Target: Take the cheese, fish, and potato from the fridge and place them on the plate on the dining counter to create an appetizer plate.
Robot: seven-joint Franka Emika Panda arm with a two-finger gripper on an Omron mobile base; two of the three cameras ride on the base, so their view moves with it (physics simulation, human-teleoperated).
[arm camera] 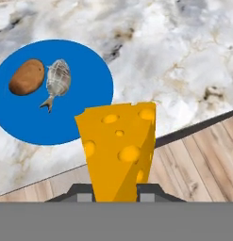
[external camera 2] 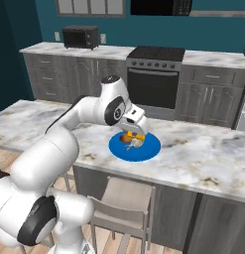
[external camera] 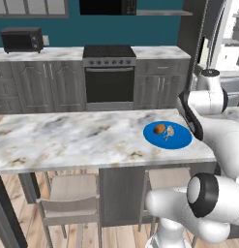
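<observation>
My gripper (arm camera: 115, 193) is shut on the cheese (arm camera: 119, 146), an orange-yellow wedge with holes that stands up between the fingertips. In the right base view the gripper (external camera 2: 134, 131) hovers with the cheese (external camera 2: 139, 136) just above the near side of the blue plate (external camera 2: 149, 149). The plate (arm camera: 85, 108) lies on the marble dining counter (arm camera: 174, 56) and holds the brown potato (arm camera: 27, 76) and the silvery fish (arm camera: 56, 81) side by side. From the left base view, the plate (external camera: 181, 142) carries the potato (external camera: 159, 129) and the fish (external camera: 169, 132). The fridge (external camera: 226, 43) stands at the far right.
A black stove (external camera: 109, 77) and a microwave (external camera: 22, 39) sit along the back wall cabinets. Stools (external camera: 70, 203) are tucked under the counter's near edge (external camera 2: 124, 203). Wooden floor lies below the counter edge (arm camera: 193, 160).
</observation>
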